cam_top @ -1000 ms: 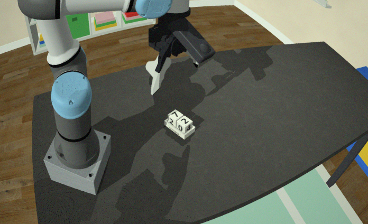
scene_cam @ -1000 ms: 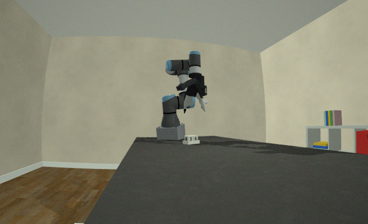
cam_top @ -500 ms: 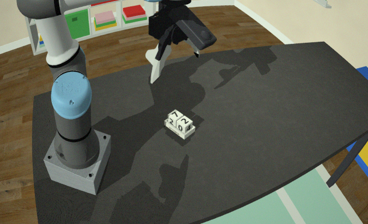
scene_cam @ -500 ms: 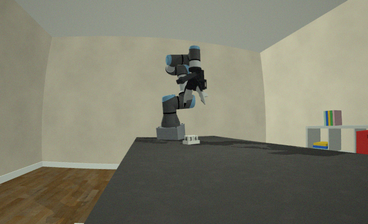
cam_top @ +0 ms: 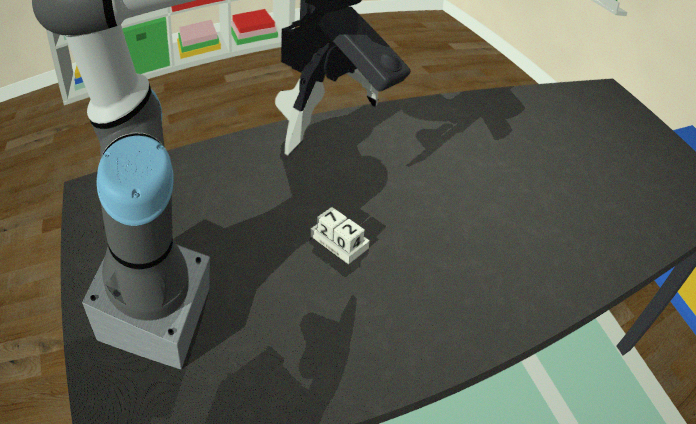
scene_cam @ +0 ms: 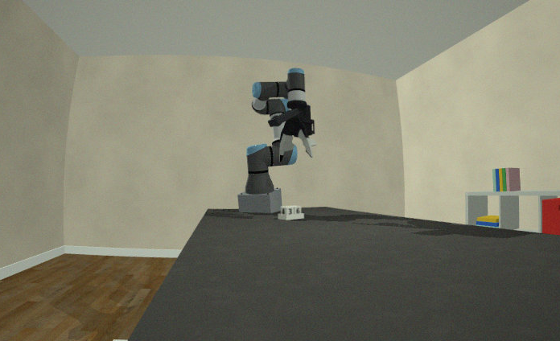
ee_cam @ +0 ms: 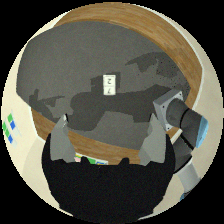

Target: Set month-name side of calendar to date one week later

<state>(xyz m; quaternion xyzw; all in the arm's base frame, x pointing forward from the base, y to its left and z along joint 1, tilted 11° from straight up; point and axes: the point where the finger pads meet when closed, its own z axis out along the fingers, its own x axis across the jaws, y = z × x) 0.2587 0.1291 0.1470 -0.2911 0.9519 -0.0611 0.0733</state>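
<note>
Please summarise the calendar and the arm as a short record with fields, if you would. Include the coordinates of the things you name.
tray: white, oblong [cam_top: 359, 255] [scene_cam: 290, 217], on the dark grey table [cam_top: 498, 210] [scene_cam: 316, 275] [ee_cam: 55, 55]
left white cube [cam_top: 332, 216]: 2 on the lettered side, 7 on top
right white cube [cam_top: 349, 229]: 0 on the lettered side, 2 on top
side reads: 20
target: 27
black-and-grey two-jaw gripper [cam_top: 331, 127] [scene_cam: 296, 157] [ee_cam: 107, 114]: open, above the table

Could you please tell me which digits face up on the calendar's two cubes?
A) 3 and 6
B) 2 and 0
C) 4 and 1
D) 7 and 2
D: the top faces of the left cube and right cube read 7 and 2.
</note>
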